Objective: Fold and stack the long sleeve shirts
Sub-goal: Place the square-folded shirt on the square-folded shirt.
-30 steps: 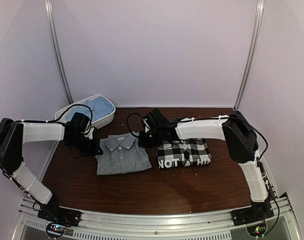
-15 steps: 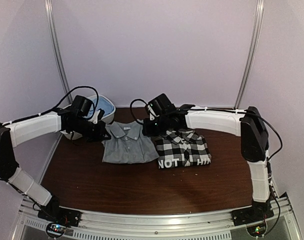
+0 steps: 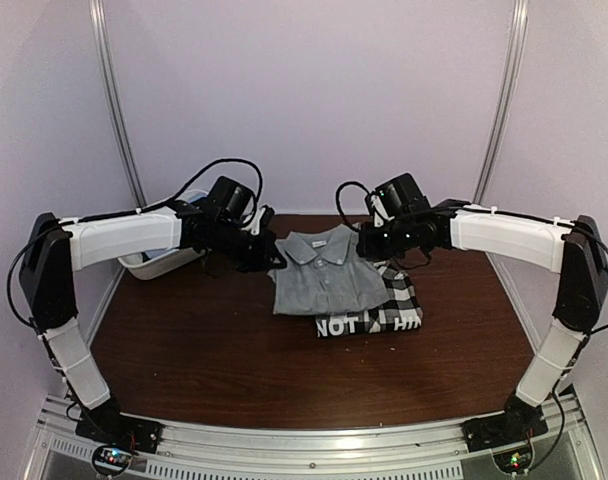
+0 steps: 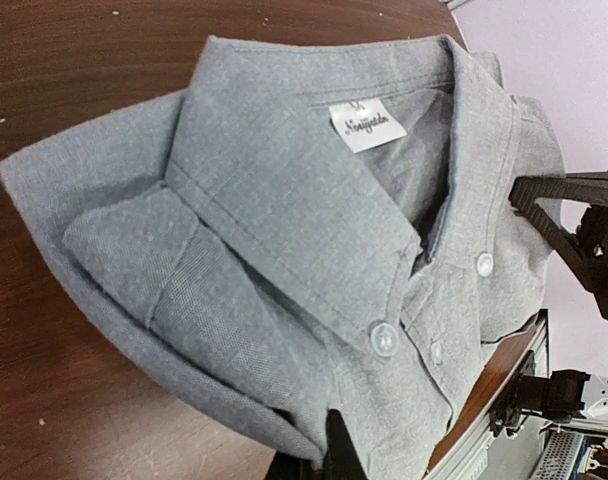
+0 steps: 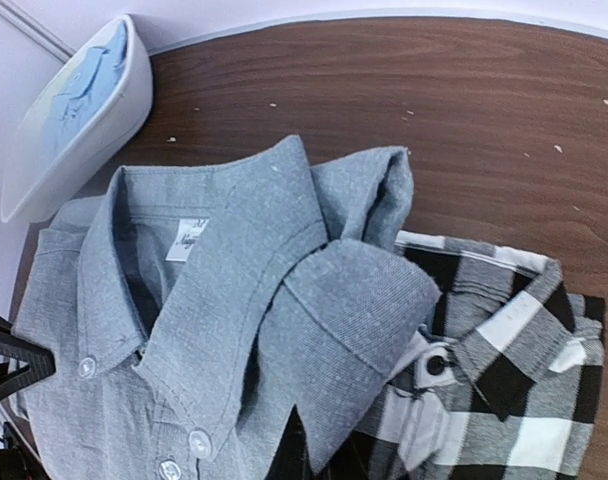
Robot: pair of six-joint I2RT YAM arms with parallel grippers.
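The folded grey shirt (image 3: 327,277) hangs between both arms, its lower edge lying partly over the black-and-white checked shirt (image 3: 396,316) on the table. My left gripper (image 3: 275,262) is shut on the grey shirt's left shoulder edge (image 4: 284,230), its dark fingers (image 4: 334,445) pinching the cloth. My right gripper (image 3: 370,240) is shut on the right shoulder fold (image 5: 344,300), fingertips (image 5: 296,445) buried under the cloth. The checked shirt (image 5: 504,370) lies folded just right of it. A light blue shirt (image 5: 84,72) lies in the tub.
The white plastic tub (image 5: 79,140) stands at the back left corner, partly behind my left arm (image 3: 124,235). Brown tabletop (image 3: 214,360) spreads in front of the shirts. Walls and metal posts close in the back and sides.
Both grippers have carried the grey shirt up and to the right, from beside the checked shirt to partly over it. The left arm has stretched further out, the right arm has drawn back toward its own side.
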